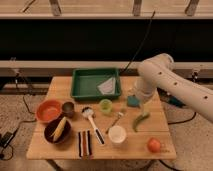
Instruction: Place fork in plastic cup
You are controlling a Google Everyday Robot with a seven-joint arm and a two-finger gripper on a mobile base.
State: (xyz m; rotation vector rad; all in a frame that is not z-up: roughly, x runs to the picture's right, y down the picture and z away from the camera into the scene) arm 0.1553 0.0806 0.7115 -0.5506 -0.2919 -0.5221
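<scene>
Hovering hand (144, 107) near slim silver fork (116, 120)

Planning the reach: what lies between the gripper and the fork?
Only bare table, in the camera view; the gripper hovers over the teal sponge, back and to the right of the fork.

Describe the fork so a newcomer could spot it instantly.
On the wooden table, find the light-green plastic cup in front of the green tray. The fork lies between it and the white cup, left of the gripper over the teal sponge. It is slim and all silver, unlike the white-handled spoon.
</scene>
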